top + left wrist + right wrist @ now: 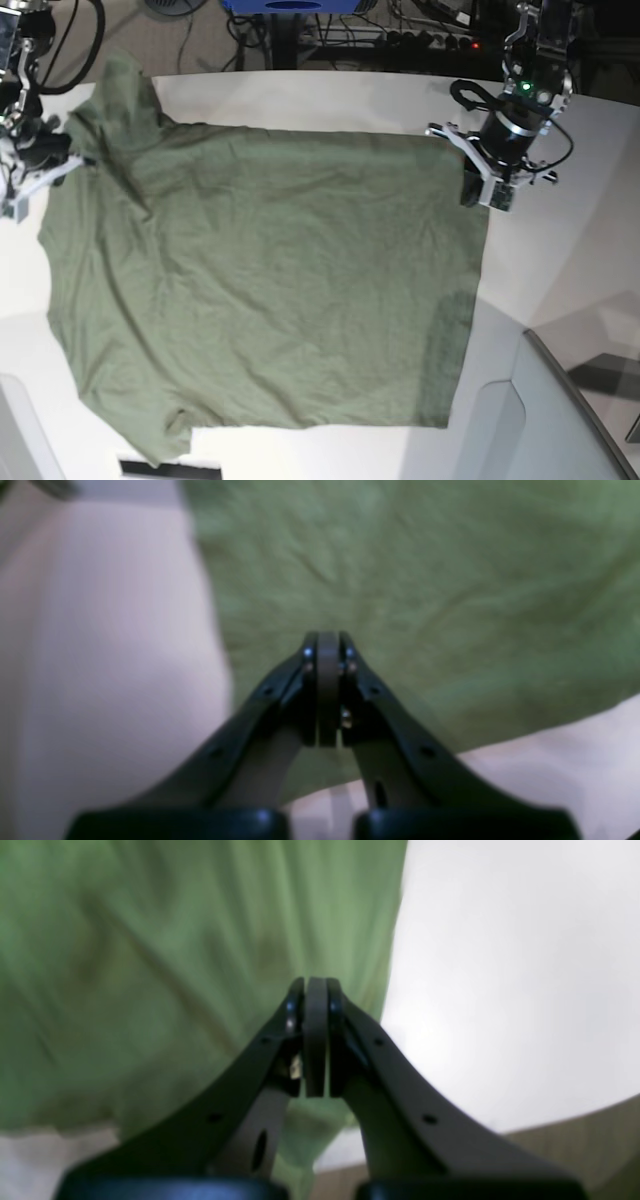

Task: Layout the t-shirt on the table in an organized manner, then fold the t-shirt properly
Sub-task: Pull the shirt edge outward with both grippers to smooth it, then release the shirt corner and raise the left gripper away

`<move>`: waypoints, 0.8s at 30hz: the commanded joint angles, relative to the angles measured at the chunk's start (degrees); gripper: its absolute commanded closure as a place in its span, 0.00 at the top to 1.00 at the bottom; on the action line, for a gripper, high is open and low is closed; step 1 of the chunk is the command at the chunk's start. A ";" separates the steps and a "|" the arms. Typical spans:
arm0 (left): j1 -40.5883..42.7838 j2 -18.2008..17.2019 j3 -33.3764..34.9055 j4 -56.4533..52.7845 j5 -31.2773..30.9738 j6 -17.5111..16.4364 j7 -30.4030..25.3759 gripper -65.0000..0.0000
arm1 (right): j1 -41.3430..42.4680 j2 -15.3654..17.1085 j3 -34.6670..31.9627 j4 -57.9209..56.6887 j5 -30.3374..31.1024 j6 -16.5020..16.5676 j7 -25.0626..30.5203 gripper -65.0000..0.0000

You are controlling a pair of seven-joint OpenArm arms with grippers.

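The olive-green t-shirt lies spread over the white table, its long upper edge running between my two grippers. At the shirt's upper right corner my left gripper is shut, and in the left wrist view its tips are empty above the t-shirt, which lies flat beneath them. My right gripper is shut and empty above the shirt's left edge. In the right wrist view its tips are empty above the t-shirt, which is drawn into long folds. A sleeve sticks up at the far left.
A grey raised panel stands at the lower right, close to the shirt's corner. A small black strip lies at the front edge. Cables and a blue object sit beyond the curved far edge.
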 commanded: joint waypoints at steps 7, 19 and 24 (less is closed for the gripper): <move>0.30 6.11 -9.22 11.14 -0.11 0.25 3.10 0.00 | -1.27 0.57 3.19 8.77 0.25 0.16 0.56 0.00; 9.00 7.51 -24.69 11.67 -8.99 -10.13 2.75 0.00 | -1.36 -0.48 5.82 16.86 0.34 0.25 0.38 0.00; 10.06 7.69 -29.26 11.58 -13.30 -13.82 3.10 0.00 | -1.80 -1.98 6.35 16.77 0.25 0.25 0.38 0.01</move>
